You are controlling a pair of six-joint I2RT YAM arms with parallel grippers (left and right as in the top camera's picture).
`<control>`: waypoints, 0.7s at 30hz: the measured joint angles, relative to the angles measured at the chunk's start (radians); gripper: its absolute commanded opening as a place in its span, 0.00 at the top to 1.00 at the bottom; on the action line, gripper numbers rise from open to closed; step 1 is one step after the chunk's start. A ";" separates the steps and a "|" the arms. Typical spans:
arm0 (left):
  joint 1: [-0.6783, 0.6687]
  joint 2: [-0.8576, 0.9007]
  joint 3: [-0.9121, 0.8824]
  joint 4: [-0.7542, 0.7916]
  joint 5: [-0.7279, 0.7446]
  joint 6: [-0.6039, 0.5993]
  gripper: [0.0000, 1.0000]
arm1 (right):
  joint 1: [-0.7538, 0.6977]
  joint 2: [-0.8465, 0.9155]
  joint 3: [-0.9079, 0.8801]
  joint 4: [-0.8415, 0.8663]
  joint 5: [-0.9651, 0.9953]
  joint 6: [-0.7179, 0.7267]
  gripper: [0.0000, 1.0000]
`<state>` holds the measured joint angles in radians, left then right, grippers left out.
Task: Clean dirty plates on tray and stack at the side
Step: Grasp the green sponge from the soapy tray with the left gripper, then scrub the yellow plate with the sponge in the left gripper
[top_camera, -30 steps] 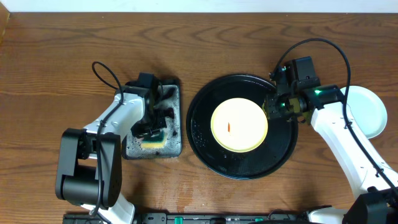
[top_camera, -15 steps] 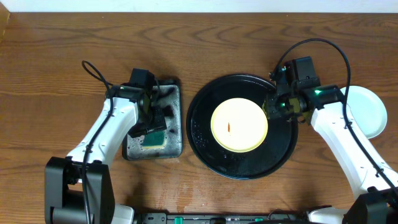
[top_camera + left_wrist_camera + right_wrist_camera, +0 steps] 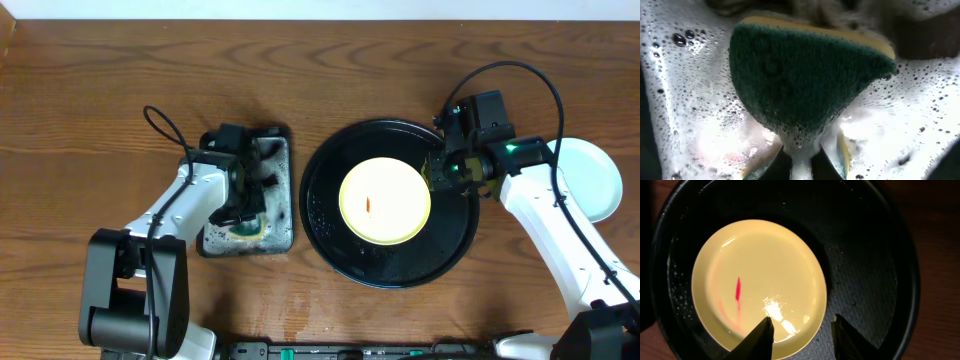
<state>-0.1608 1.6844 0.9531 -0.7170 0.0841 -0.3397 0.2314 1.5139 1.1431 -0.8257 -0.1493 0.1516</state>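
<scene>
Brown wood-grain table carries the whole scene. Left gripper is clamped tight on the lower edge of the green-and-yellow scouring sponge, pinching it into a funnel. Around it lies white soap foam in the small rectangular black tray.

Right gripper stands part open with nothing in its grasp. Its two dark fingers straddle the near rim of the pale yellow round shallow plate, one tip over the plate's inside and the other over the floor of the large round black raised-rim tray. Whether either tip touches, I cannot tell. The plate lies flat near the tray's middle, with a thin red smear left of its centre. A pale mint-green plate sits off the tray at the table's right edge, partly under the right arm.

The yellow plate looks light, stiff and glossy. With droplets on the tray, I judge it slippery and apt to slide or spin under a wiping sponge. Its rim is the place to take hold, one finger inside and one outside. The sponge is soft and sodden. No brand, label or writing can be read.
</scene>
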 measured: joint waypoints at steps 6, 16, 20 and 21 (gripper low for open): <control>0.000 -0.033 0.071 -0.142 0.021 0.003 0.92 | 0.000 0.018 0.000 0.001 0.035 0.000 0.68; -0.067 -0.223 0.268 -0.216 0.076 0.008 0.93 | -0.001 0.174 -0.034 0.053 0.079 -0.004 0.70; -0.163 -0.240 0.270 -0.172 0.115 -0.002 0.93 | -0.001 0.267 -0.036 0.092 0.028 -0.027 0.79; -0.193 -0.235 0.270 -0.154 0.120 -0.008 0.92 | -0.001 0.288 -0.038 0.101 0.021 -0.028 0.81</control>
<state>-0.3542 1.4498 1.2232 -0.8711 0.2043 -0.3481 0.2306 1.8015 1.1053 -0.7242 -0.1287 0.1238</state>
